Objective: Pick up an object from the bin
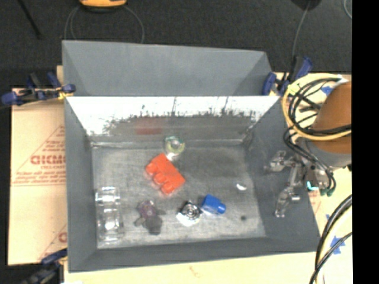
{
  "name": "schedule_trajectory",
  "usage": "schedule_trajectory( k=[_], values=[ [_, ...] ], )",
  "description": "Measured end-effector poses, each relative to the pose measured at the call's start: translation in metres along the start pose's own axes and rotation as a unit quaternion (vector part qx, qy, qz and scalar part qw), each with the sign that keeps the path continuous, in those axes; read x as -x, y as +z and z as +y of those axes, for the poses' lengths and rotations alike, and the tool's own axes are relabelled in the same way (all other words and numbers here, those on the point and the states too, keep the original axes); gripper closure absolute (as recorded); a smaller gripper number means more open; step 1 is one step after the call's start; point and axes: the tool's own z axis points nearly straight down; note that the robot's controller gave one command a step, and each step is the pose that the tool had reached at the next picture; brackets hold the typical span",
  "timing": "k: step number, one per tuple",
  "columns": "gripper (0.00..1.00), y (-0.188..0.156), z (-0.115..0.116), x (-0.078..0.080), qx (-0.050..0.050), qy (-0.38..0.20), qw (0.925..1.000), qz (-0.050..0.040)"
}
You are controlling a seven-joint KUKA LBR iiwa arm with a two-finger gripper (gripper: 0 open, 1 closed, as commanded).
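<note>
**Arm waits at the bin's right wall, nothing taken yet**

From the overhead camera view, I see the gripper point(280, 184) hanging over the right sloping wall of the grey bin point(166, 70). Its two fingers point(283, 205) are spread apart with nothing between them. It is over none of the loose things, so which one it will take is my guess.

The nearest are a tiny white scrap point(241, 187) on the floor just inside that wall and, a little further left near the front, a blue piece point(213, 205) touching a black-and-white lump point(188, 213).

An orange block point(164, 174) lies tilted at mid-floor, well apart from the walls. I judge it the safest pick: it looks stiff, light and unlikely to break, with flat sides to pinch across its narrow width.

The blue piece looks small, hard and rounded (likely to slip or take its neighbour along).

A purple figure point(149, 215) sits front-left, and a clear box point(108, 215) lies by the left wall; I expect it to be slick and hard to grip. A pale ball point(173, 145) near the back wall would probably roll.
</note>
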Motion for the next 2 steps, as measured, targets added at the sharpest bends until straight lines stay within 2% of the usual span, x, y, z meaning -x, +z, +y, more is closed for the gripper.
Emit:
schedule_trajectory(
  k=[1,2],
  values=[
    [0.0,0.068,0.081,0.03,0.002,-0.026,0.9997,-0.0014],
    [0.0,0.096,0.103,-0.018,-0.003,-0.076,0.9971,-0.0117]
  ],
)
